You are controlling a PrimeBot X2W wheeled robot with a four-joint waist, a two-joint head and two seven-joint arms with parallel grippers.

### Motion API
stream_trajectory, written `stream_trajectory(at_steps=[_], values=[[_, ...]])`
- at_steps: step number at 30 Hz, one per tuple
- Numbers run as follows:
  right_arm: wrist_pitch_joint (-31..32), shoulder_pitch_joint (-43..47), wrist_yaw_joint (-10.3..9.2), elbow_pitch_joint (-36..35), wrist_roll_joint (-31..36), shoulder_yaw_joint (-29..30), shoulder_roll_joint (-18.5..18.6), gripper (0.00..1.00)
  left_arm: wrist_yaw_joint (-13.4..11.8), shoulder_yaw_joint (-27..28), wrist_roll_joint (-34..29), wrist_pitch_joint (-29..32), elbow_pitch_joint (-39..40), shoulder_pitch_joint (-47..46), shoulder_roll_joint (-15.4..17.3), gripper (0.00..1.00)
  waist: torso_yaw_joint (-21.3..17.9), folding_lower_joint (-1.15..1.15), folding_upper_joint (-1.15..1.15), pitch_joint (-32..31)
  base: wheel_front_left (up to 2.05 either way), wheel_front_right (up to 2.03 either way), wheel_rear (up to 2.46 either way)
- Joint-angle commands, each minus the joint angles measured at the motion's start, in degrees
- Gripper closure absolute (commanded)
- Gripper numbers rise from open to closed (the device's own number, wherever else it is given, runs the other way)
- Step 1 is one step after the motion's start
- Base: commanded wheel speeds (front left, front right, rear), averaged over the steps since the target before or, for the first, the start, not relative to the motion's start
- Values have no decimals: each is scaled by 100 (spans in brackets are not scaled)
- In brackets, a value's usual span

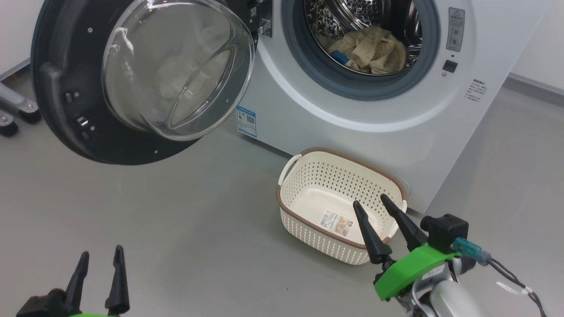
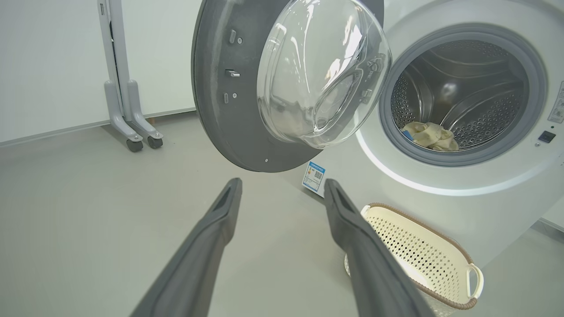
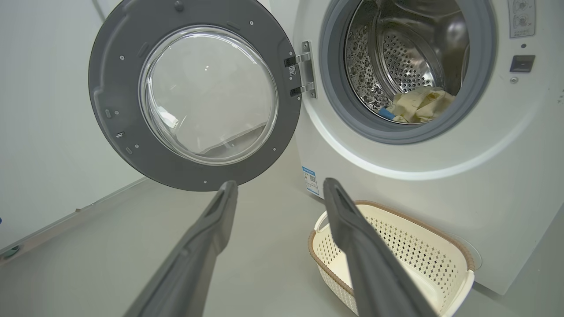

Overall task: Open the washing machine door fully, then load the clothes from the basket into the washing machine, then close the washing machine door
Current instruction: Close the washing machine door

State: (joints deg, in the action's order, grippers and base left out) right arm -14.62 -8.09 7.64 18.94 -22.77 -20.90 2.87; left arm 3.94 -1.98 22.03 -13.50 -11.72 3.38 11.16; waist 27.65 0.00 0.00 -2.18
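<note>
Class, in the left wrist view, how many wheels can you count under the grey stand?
2, both under the stand's feet: in that view, the left wheel and, close beside it, the right wheel. More may be hidden behind the stand.

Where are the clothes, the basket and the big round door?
the clothes (image 1: 370, 49): head view, on the middle of the crumpled pale heap.
the basket (image 1: 335, 180): head view, on its far perforated wall.
the washing machine door (image 1: 176, 70): head view, on its glass bowl.

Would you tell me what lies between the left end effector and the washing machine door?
Just bare floor, in the head view and left wrist view.
</note>
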Motion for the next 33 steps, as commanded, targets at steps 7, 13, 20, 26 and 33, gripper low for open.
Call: stream_trajectory(at_steps=[7,13,20,26,33], values=[[-38,-193,-15,-186,14,-82,1,0,-36,157,26,4,188,-227,176,0,12,0,0,7,0,0,0],[-38,-217,-15,-169,16,-122,1,0,-72,152,47,-5,201,-227,193,0,13,0,0,17,0,0,0],[-38,-229,-15,-164,43,-122,1,0,-77,132,73,-20,189,-218,189,0,17,0,0,55,0,0,0],[-38,-214,-15,-173,107,-104,1,0,-74,92,97,-36,162,-257,170,0,38,0,0,135,0,0,0],[-38,-227,-15,-187,214,-78,1,0,-74,125,120,-73,155,-367,189,100,71,0,0,267,0,0,0]])
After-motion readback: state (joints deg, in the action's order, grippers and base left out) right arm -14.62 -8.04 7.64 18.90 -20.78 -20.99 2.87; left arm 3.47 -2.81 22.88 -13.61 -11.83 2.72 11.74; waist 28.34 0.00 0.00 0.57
